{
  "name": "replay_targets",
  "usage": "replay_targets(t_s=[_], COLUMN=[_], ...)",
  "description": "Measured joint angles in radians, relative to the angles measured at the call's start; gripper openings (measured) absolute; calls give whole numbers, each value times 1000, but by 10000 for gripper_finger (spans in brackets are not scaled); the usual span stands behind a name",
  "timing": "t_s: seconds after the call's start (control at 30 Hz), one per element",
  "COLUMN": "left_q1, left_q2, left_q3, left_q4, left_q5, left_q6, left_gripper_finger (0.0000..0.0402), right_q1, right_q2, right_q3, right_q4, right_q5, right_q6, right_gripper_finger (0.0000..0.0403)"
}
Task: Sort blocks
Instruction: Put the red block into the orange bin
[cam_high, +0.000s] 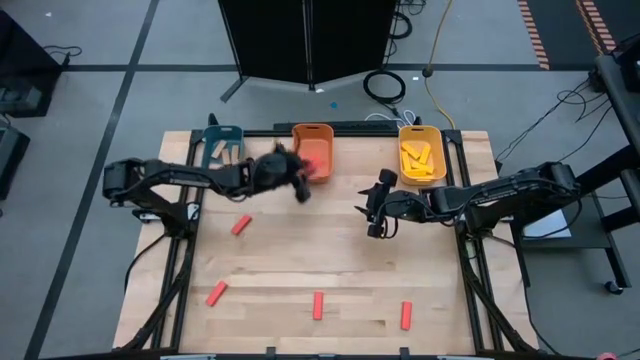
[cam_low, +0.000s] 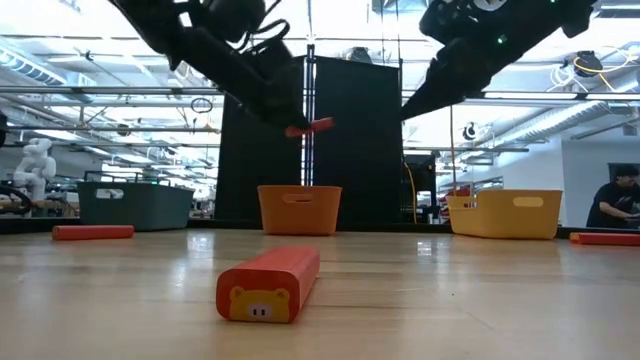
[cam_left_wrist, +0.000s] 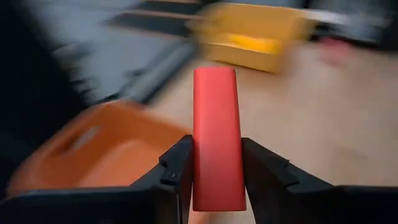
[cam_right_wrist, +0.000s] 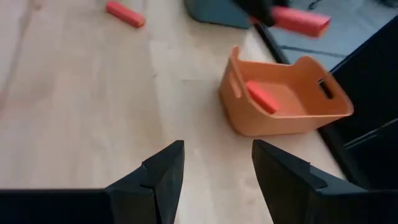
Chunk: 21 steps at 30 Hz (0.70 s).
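Your left gripper (cam_left_wrist: 216, 171) has its jaws clamped on a red block (cam_left_wrist: 216, 137) over the orange bin (cam_high: 312, 150) at upper centre, while your right gripper's (cam_right_wrist: 217, 171) jaws gape empty.

Open right hand (cam_right_wrist: 214, 165) near orange bin (cam_right_wrist: 283, 121), red block (cam_right_wrist: 261, 97) apparently inside.

Robotics lab: cabled floor, exposed ceiling

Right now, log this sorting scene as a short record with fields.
left gripper: shut on a red block, raised by the orange bin
right gripper: open, empty, mid-table
orange bin contents: one red block
yellow bin: holds yellow blocks
teal bin: holds light wooden-coloured blocks
loose on table: four red blocks
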Motion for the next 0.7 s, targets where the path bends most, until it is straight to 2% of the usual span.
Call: replay_targets(t_s=[0.07,0.1,0.33,0.57,0.7], left_q1=[36,58,192,237,250], left_q2=[-5,-4,93,183,202], left_q3=[0,0,-1,0,0], left_q4=[-10,-18,-2,97,93], left_q5=[-95,-109,-94,-37,-26], left_q6=[-108,-176,-530,-591,-592], left_gripper_finger=[111,111,111,111,111], right_q1=[0,0,-20,-20,-20], right_q2=[1,1,0,0,0], right_q3=[0,0,0,0,0], right_q4=[11,21,113,111,107], right_q5=[30,45,48,46,45], right_q6=[-17,-21,-17,-15,-16], right_gripper_finger=[183,183,183,183,183])
